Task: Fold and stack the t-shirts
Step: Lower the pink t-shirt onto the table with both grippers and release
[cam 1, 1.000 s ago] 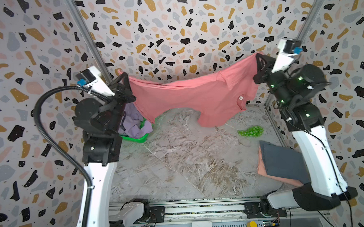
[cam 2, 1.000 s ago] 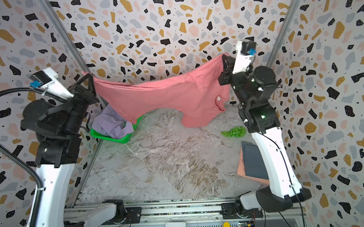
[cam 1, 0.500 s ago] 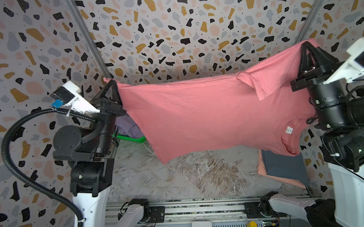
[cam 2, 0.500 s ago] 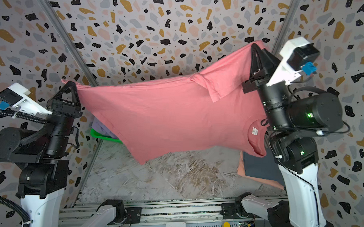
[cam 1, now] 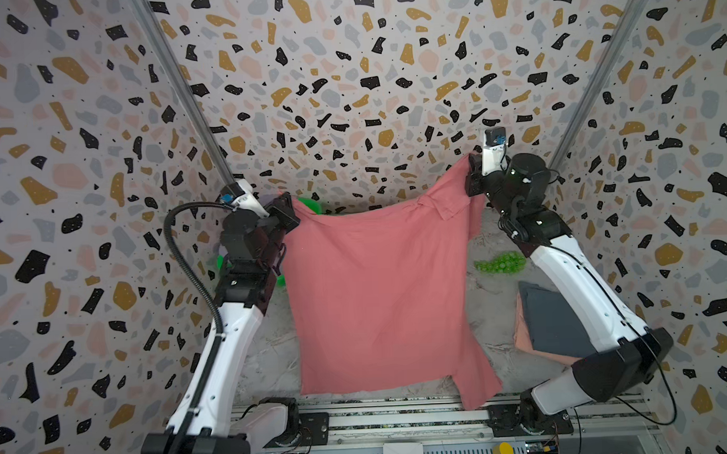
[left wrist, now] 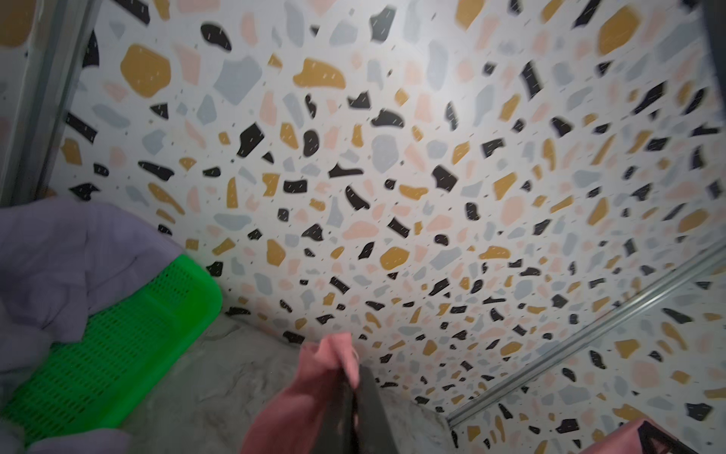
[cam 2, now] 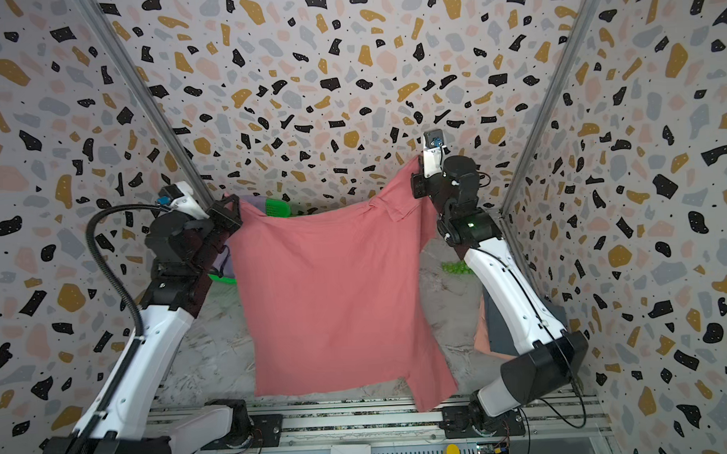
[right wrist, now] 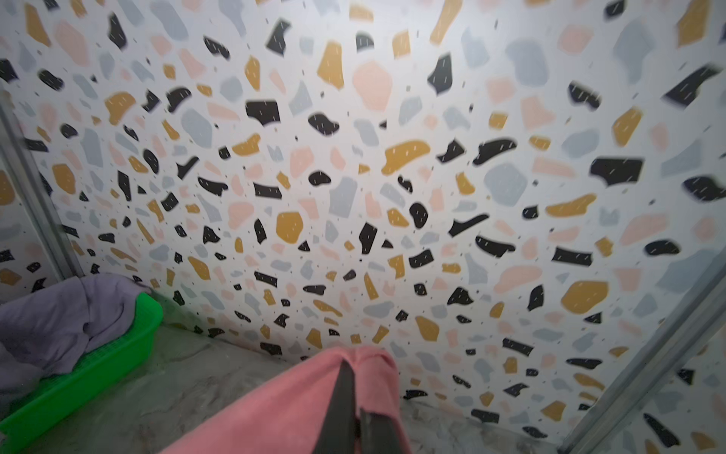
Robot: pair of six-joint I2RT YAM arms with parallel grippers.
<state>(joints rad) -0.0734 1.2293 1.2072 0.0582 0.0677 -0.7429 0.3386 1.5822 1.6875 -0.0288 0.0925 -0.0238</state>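
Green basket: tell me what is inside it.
A crumpled lilac t-shirt fills the green basket and drapes over its rim. Anything beneath that shirt is covered, so I cannot tell.

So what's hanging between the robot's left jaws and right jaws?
The coral-red t-shirt, spread wide. Left jaws and right jaws each pinch a top corner. Both top views show it.
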